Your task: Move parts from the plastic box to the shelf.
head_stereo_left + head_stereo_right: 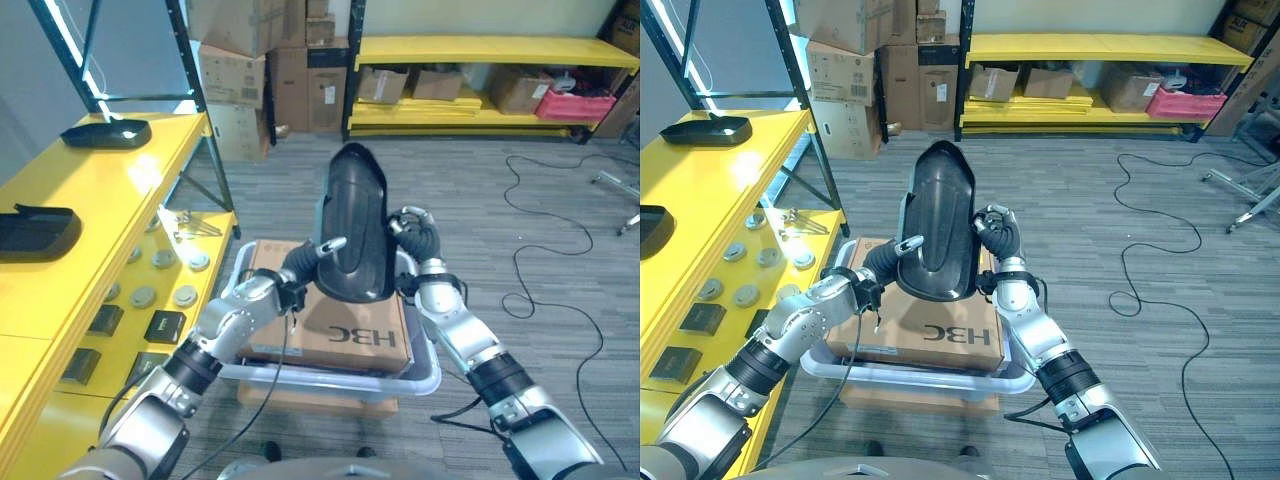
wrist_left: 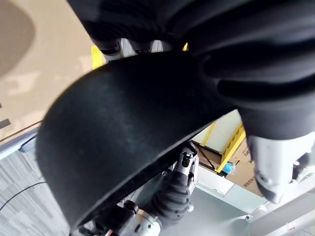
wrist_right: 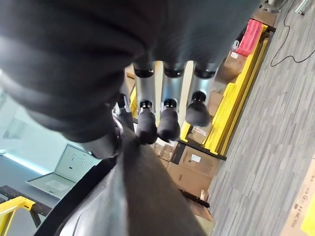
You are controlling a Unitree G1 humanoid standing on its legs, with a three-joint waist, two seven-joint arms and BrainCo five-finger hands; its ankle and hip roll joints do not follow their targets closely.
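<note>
**Part upright between both hands, shelf at frame left**

We hold the black part [image 1: 352,232] at frame centre above the plastic box [image 1: 425,375]; its long axis runs nearly vertical; our left hand [image 1: 305,262] is open at its lower left edge, our right hand [image 1: 415,238] curls on its right edge; the yellow shelf [image 1: 70,230] lies along the left of the frame, nearer our left arm, so we judge that the part must swing leftward.

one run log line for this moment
phase: lift | black part above plastic box | left hand open | right hand gripping
</note>
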